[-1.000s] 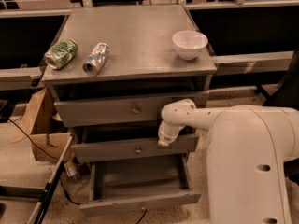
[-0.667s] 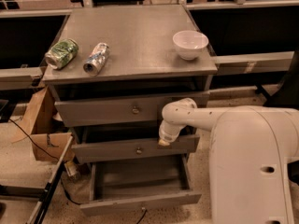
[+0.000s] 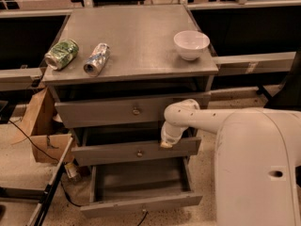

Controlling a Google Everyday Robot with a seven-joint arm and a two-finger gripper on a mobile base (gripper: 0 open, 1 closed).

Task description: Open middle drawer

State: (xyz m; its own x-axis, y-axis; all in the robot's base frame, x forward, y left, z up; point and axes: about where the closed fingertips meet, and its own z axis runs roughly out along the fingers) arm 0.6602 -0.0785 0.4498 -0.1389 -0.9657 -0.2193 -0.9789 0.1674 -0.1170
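Three drawers were stacked in the cabinet (image 3: pixel 141 41). The middle drawer (image 3: pixel 103 153) stood partly out, below the top drawer (image 3: pixel 94 113) and above the wide-open bottom drawer (image 3: pixel 141 182). My hand (image 3: pixel 165 143) sat at its front's upper edge, right of the knob (image 3: pixel 139 153). Whether my hand was wide or narrow could not be told.

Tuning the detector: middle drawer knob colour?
Brass knob on the middle drawer, camera view; gripper at its top edge.

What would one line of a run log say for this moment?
task: open middle drawer | end effector: at top edge of middle drawer front, right of knob | bottom drawer: pulled out
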